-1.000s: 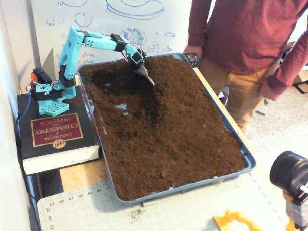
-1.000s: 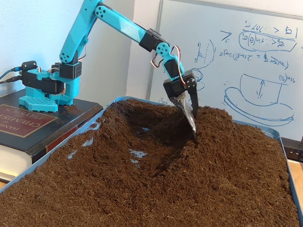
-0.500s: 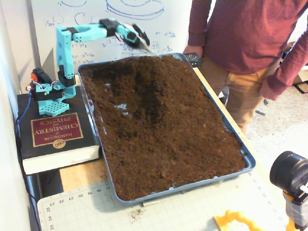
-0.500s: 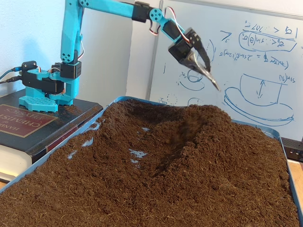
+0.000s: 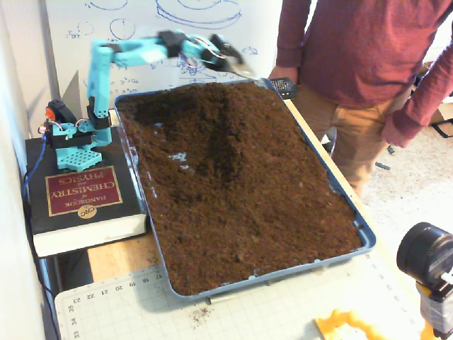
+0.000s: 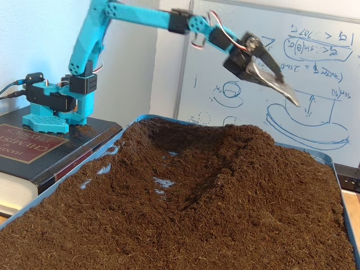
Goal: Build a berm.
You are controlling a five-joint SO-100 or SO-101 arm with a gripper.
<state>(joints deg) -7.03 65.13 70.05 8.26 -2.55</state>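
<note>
Fixed views, change: gripper has swung further right since half a second ago, clear of the soil, blurred in both.
Gripper: fingers together.
Berm: centre of frame, below the gripper, inside the blue tray.
</note>
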